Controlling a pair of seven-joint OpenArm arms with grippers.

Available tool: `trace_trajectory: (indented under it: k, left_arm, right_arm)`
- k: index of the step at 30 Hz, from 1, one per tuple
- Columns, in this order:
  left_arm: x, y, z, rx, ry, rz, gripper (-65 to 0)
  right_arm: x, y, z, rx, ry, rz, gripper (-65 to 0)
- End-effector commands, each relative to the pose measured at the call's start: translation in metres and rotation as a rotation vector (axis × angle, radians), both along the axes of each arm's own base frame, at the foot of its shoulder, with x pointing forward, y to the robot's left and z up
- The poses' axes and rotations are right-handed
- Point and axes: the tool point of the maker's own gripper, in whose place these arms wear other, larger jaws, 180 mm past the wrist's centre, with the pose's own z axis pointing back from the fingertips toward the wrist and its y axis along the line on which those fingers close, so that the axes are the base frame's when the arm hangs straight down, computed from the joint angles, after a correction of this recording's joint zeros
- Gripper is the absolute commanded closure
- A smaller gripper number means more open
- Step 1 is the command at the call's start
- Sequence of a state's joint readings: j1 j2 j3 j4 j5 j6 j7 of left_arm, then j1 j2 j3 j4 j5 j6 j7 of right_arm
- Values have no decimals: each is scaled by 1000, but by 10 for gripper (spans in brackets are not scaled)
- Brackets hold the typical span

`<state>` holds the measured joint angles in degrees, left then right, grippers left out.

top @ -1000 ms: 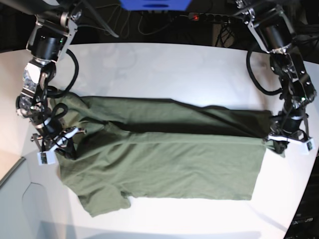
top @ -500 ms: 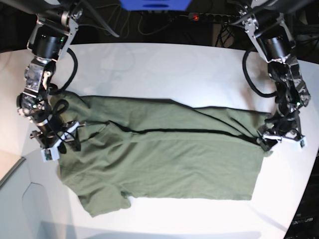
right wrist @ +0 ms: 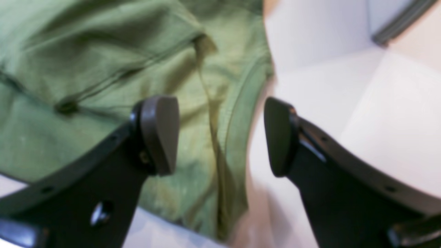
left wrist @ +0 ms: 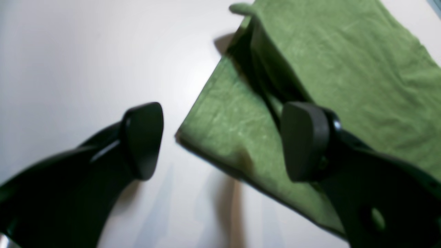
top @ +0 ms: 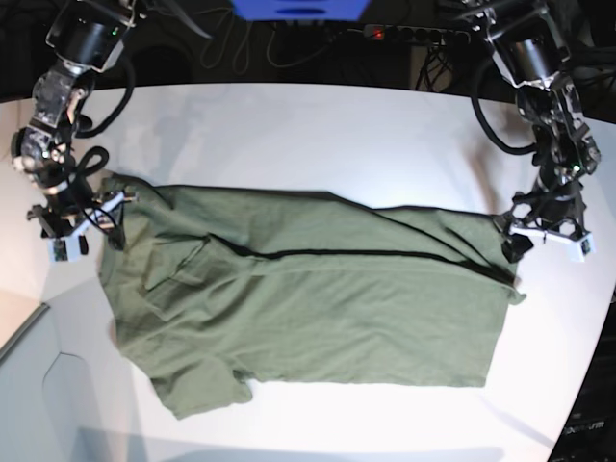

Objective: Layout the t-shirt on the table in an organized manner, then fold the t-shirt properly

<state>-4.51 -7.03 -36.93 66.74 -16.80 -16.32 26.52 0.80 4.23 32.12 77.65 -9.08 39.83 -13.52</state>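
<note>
The olive-green t-shirt (top: 318,308) lies spread lengthwise on the white table (top: 318,135), with its upper part folded down along a dark crease. My left gripper (top: 545,238) is at the shirt's right end. In the left wrist view it (left wrist: 224,141) is open and empty, its fingers (left wrist: 303,141) straddling a shirt corner (left wrist: 234,131) from above. My right gripper (top: 82,234) is at the shirt's left end. In the right wrist view it (right wrist: 220,136) is open and empty over the shirt's hemmed edge (right wrist: 237,113).
A power strip (top: 404,34) with cables and a blue object (top: 298,8) sit behind the table's far edge. The table's curved edge runs close to both grippers. A lower grey surface (top: 38,404) shows past the front left edge.
Both grippers let go of the shirt's ends and moved back from it. The lifted fold has settled flat on the table.
</note>
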Motion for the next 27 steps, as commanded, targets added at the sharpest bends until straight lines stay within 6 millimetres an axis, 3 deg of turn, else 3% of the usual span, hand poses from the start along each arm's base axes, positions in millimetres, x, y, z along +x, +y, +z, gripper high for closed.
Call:
trace_trajectory:
  k: [1,11,15,17,23,25,27]
  left_arm:
    - [10,4,10,3,-41,0,-513]
    - [16,16,-24,-41,-32,67,-513]
    - [17,15,-29,-52,-26,74,-494]
    - [17,14,-28,-53,-28,70,-415]
    - [17,12,-30,-59,-27,68,-55]
    - [15,11,-32,-59,-21,68,0]
    - [14,12,-32,-58,-18,70,-4]
  right_arm:
    - [6,1,16,-2,-62,5,-394]
    - [-28,1,7,-37,-17,12,-393]
    - [-37,-21,7,-42,-12,-55,-393]
    - [-42,-30,4,-38,-3,-84,-394]
    - [-45,-40,-19,5,50,-117,-395]
    - [-47,-39,-20,10,55,-120,-396]
    - [-46,-36,-20,16,49,-120,-396]
